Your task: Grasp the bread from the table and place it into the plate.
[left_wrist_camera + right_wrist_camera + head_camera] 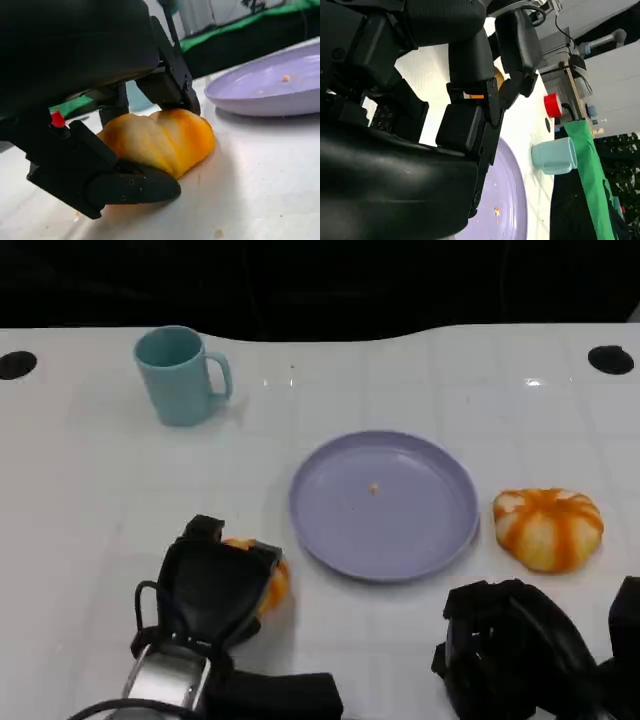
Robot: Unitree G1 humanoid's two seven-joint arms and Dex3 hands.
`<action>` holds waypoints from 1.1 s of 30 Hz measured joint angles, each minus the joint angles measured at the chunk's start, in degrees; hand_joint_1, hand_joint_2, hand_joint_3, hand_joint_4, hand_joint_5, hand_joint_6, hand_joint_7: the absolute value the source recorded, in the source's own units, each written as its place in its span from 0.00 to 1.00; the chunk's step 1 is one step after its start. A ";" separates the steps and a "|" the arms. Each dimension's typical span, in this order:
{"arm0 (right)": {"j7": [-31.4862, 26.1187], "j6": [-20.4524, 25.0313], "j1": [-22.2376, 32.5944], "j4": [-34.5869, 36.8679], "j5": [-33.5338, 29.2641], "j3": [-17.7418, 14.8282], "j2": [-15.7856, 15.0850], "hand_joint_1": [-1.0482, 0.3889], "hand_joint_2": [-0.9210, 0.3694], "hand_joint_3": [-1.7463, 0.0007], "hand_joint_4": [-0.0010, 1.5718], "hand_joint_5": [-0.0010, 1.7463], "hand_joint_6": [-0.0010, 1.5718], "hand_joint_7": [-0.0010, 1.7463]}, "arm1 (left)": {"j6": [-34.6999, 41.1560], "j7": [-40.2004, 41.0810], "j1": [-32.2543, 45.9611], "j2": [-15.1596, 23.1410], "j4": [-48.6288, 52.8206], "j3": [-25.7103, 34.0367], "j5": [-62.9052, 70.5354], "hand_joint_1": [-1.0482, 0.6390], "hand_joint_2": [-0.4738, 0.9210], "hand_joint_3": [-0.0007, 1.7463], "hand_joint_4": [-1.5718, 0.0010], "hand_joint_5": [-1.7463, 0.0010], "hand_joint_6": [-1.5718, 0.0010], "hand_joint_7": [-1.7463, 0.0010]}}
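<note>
The left hand (100,125) closes around a soft, light-looking bread (160,140) on the table beside the plate (385,505) — best cradled gently by its sides, not squeezed

No readable text anywhere that I could spot. The mug (181,374), the plate (384,505) and both breads (548,528) were plain, with no labels, brand marks or numbers on them. The worktop (90,490) carried no markings either. The hands were bare black, no lettering. The stuff in the background of the right wrist view was too small and blurry to make out any writing.
</note>
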 measured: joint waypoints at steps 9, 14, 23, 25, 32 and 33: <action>-0.04 0.02 0.12 -0.13 -0.06 -0.01 -0.03 0.00 0.73 0.17 0.98 0.76 1.00 0.57 | -10.43 28.55 -2.50 -1.38 16.03 0.47 -6.41 0.50 0.60 0.79 0.36 0.00 0.51 0.00; -0.05 0.02 0.15 -0.15 -0.08 -0.04 -0.06 0.00 0.73 0.17 0.98 0.76 1.00 0.57 | -11.97 32.22 -4.52 -1.99 20.30 0.53 -8.73 0.50 0.61 0.80 0.35 0.00 0.50 0.00; -0.11 -0.26 0.73 -0.34 -0.23 -0.03 -0.10 0.00 0.72 0.17 0.98 0.76 1.00 0.57 | -11.06 31.81 -4.33 -1.90 18.42 0.39 -10.16 0.51 0.61 0.85 0.34 0.00 0.49 0.00; -0.39 -0.12 1.18 -1.01 -0.24 -0.02 -0.11 0.00 0.72 0.17 0.97 0.76 1.00 0.57 | -11.02 31.32 -4.02 -1.42 16.64 0.53 -10.57 0.52 0.60 0.85 0.34 0.00 0.49 0.00; -0.58 0.14 1.66 -1.93 -0.17 -0.01 -0.26 0.00 0.71 0.17 0.97 0.78 1.00 0.56 | -9.79 28.32 -3.70 0.30 10.98 1.50 -11.11 0.53 0.58 0.88 0.33 0.00 0.48 0.00; -0.58 0.19 1.77 -1.97 -0.15 -0.01 -0.27 0.00 0.71 0.18 0.97 0.78 1.00 0.56 | -9.69 27.93 -3.70 0.53 10.29 1.63 -11.11 0.54 0.57 0.90 0.32 0.00 0.47 0.00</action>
